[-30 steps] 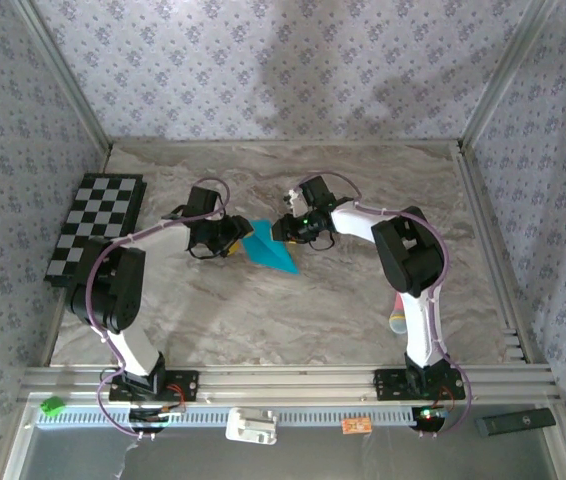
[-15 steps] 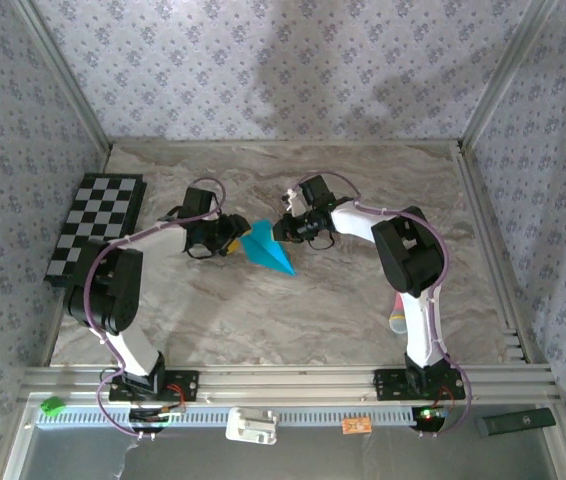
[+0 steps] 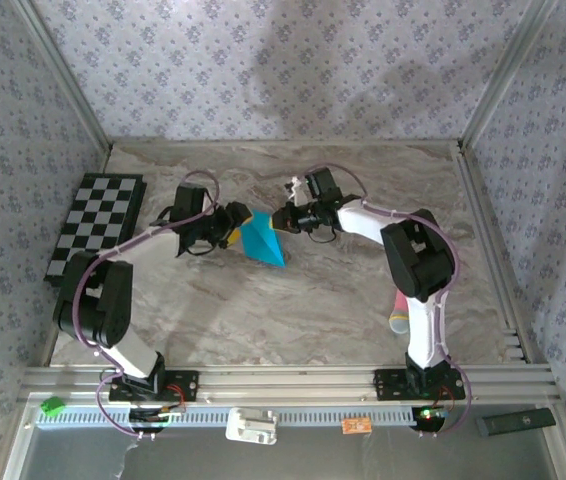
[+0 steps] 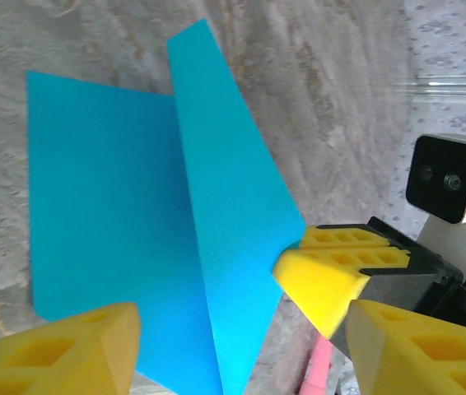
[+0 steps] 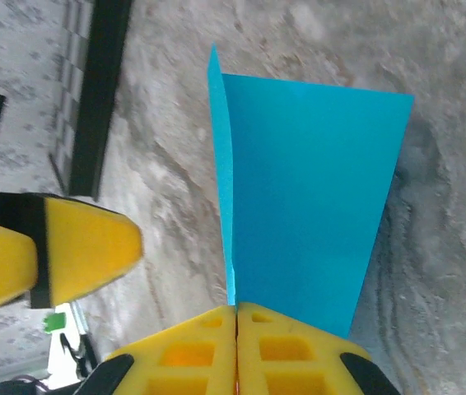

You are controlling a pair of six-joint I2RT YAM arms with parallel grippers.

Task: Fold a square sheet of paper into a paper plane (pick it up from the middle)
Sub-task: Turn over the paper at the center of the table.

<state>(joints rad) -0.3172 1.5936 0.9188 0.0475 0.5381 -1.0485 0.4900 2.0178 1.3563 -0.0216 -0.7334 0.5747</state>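
The teal-blue paper plane (image 3: pixel 261 240) is a folded sheet with a centre crease, held off the marble table between the two arms. My right gripper (image 3: pixel 279 219) is shut on its edge; in the right wrist view the two pads (image 5: pixel 237 317) meet on the crease of the paper plane (image 5: pixel 307 197). My left gripper (image 3: pixel 235 222) stands open on the paper's left side. In the left wrist view, the left gripper (image 4: pixel 241 321) straddles the paper plane (image 4: pixel 109 206) without touching it, and the right gripper's fingers (image 4: pixel 323 276) pinch the far edge.
A black-and-white checkered board (image 3: pixel 98 225) lies at the table's left edge, seen side-on as the board (image 5: pixel 101 90) in the right wrist view. A pink stick (image 3: pixel 400 310) lies beside the right arm. Patterned walls enclose the table (image 3: pixel 363 290) on three sides.
The right gripper has closed on the paper's edge and the left gripper has opened off it. Both grippers shifted slightly toward the back, and the paper now stands steeper.
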